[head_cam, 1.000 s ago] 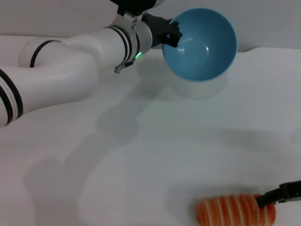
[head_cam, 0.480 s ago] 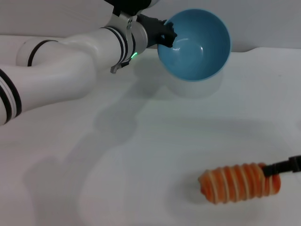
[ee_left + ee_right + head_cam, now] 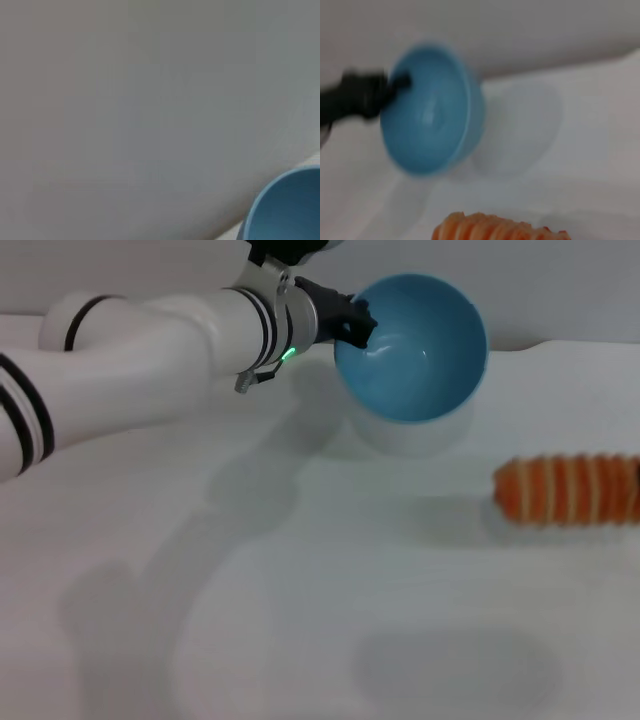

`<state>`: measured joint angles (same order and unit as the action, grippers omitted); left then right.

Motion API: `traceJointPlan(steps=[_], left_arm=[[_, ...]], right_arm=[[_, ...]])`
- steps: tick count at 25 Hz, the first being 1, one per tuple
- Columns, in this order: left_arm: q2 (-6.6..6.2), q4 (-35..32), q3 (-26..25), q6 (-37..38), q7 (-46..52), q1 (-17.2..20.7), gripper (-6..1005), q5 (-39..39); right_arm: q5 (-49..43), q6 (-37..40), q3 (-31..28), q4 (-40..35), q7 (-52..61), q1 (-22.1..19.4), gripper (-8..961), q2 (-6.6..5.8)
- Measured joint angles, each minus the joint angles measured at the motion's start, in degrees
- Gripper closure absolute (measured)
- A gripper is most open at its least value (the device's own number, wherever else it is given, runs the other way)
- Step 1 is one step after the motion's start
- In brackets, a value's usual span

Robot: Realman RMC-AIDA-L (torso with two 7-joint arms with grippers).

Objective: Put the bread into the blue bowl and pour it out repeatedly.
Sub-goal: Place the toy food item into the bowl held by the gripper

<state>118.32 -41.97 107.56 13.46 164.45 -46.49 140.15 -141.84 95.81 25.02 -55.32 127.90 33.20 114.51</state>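
Near the far edge of the white worktop point(image 3: 300, 640), the left hand point(image 3: 355, 322) grips the rim of the blue bowl point(image 3: 412, 345), its dark fingers closed on the rim's left side. That bowl hangs clear of the worktop, tipped on its side so the deep, bare inside faces the near edge; a soft shadow lies on the surface just beneath it. From the right wrist view, the same tipped bowl point(image 3: 427, 110) shows with the left hand point(image 3: 395, 82) pinching its rim, and the left wrist view catches only a curve of the blue rim point(image 3: 285, 210) against a plain pale background

At the right edge of the worktop, the bread point(image 3: 570, 490) is up off the surface, lying level with its orange-and-cream ribbed top showing; its faint shadow sits well apart from it, toward the near edge. It is lower than the bowl and off to the bowl's right, not touching it. In the right wrist view the bread point(image 3: 495, 230) sits close under the camera. The right hand has its fingers closed on the bread, though it hardly shows
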Motion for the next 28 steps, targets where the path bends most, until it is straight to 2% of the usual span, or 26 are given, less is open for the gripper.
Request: traceJointPlan(steps=[1,7,8,11,17,18,28], left_arm=[[0.04,0.33,0.01,1.39,-0.02,-0.93,1000,-0.02],[0.39,0.14,0.70,3.90,0.05,-2.27,999,-0.09],[0.43,0.08,0.75,4.39,0.13,-2.57,999,-0.12],[0.57,-0.28,2.57,5.41,0.29,-3.41,999,-1.63],[0.59,-0.52,5.67,5.47,0.30,-4.00,999,-4.06],[0.59,-0.59,5.89,5.48,0.31,-4.05,999,-4.28],[0.58,-2.58,6.77,6.23,0.35,-4.22,999,-6.39]], right_arm=[[1.29,0.07,-2.33,-1.53,-0.02,-0.20,829,-0.05],[7.61,-1.06,-4.24,-2.48,0.06,-0.78,828,-0.04],[11.46,-2.90,-4.68,-2.31,0.36,-1.22,828,0.14],[14.60,-5.12,-4.71,-1.76,0.66,-1.51,835,0.37],[17.17,-11.41,-3.44,0.88,0.42,-0.22,841,2.04],[17.66,-14.70,-2.15,3.19,-0.20,0.66,841,2.54],[19.69,-22.47,3.21,10.48,-1.87,3.60,843,3.63]])
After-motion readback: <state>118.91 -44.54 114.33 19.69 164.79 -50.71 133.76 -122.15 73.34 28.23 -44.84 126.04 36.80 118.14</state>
